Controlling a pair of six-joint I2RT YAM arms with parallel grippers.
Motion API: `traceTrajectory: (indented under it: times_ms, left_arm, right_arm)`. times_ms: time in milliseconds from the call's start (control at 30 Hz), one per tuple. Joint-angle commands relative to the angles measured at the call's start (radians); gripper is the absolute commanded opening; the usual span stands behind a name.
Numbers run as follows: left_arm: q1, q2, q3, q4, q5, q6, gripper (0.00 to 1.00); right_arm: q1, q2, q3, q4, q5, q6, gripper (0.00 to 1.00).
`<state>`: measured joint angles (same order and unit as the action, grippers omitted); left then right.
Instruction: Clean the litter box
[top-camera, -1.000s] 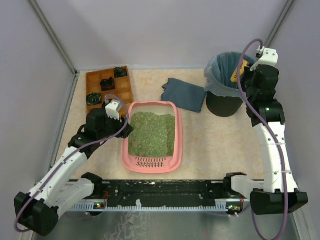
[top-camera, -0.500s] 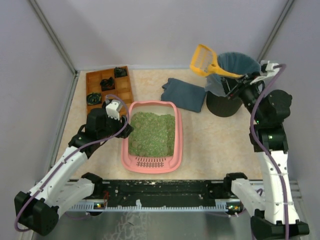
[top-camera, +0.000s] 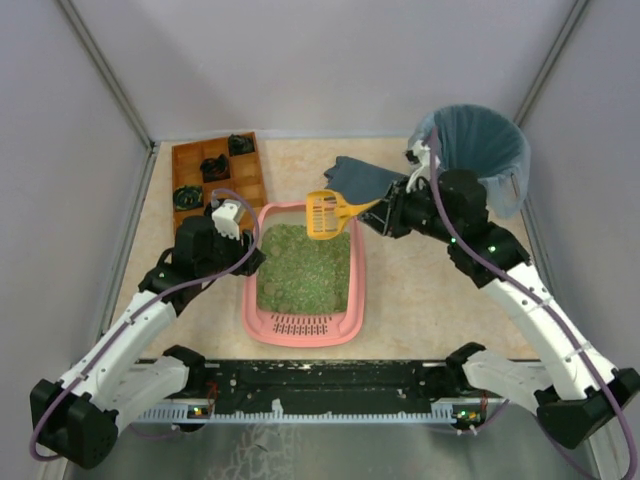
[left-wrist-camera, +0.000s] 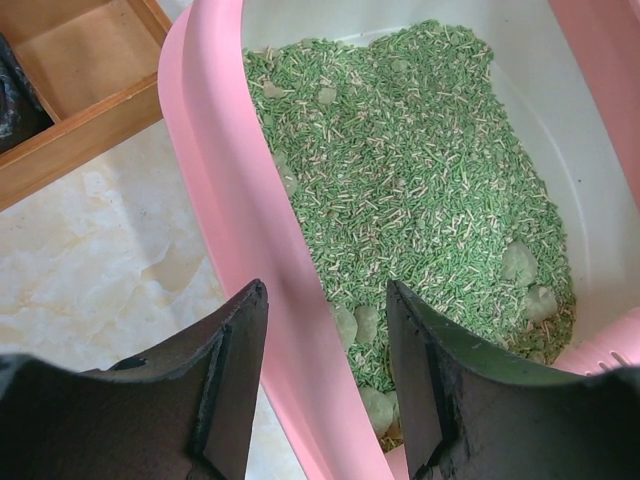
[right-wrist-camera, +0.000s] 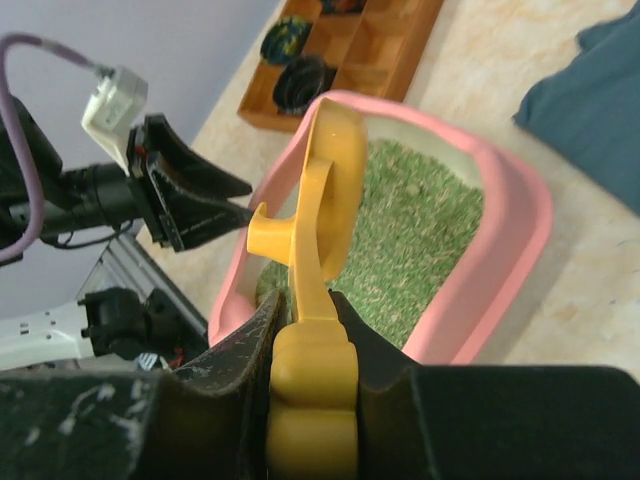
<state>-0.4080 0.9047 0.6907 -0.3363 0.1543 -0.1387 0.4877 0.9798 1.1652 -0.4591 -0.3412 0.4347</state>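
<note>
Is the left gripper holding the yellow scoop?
No, the right gripper grips the scoop; the left gripper straddles the litter box rim.

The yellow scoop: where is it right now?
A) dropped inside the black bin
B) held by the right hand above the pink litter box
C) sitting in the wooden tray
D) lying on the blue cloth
B: the right hand grips the handle of the yellow scoop, and the scoop's slotted head hangs over the far end of the litter box.

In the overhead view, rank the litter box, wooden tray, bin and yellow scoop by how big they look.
Largest: litter box
Then wooden tray and bin, about alike, the bin partly hidden
Smallest: yellow scoop
</note>
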Motion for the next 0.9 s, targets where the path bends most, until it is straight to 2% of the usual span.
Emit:
traceTrajectory:
  times_ms: [0,233,600,867]
  left_arm:
    - [0.005,0.003,0.002,0.005,-0.014,-0.007,0.57]
    - [0.003,0.002,0.002,0.002,-0.021,-0.006,0.56]
    - [0.005,0.007,0.004,0.004,-0.018,-0.004,0.56]
    - [0.004,0.002,0.003,0.008,-0.003,-0.003,0.57]
  right_arm:
    - [0.123,0.072,0.005,-0.018,0.1,0.048,0.0]
    - [0.269,0.22,-0.007,0.002,0.245,0.117,0.0]
    - [0.345,0.411,0.011,-0.007,0.198,0.139,0.0]
    - [0.39,0.509,-0.059,0.11,0.115,0.19,0.0]
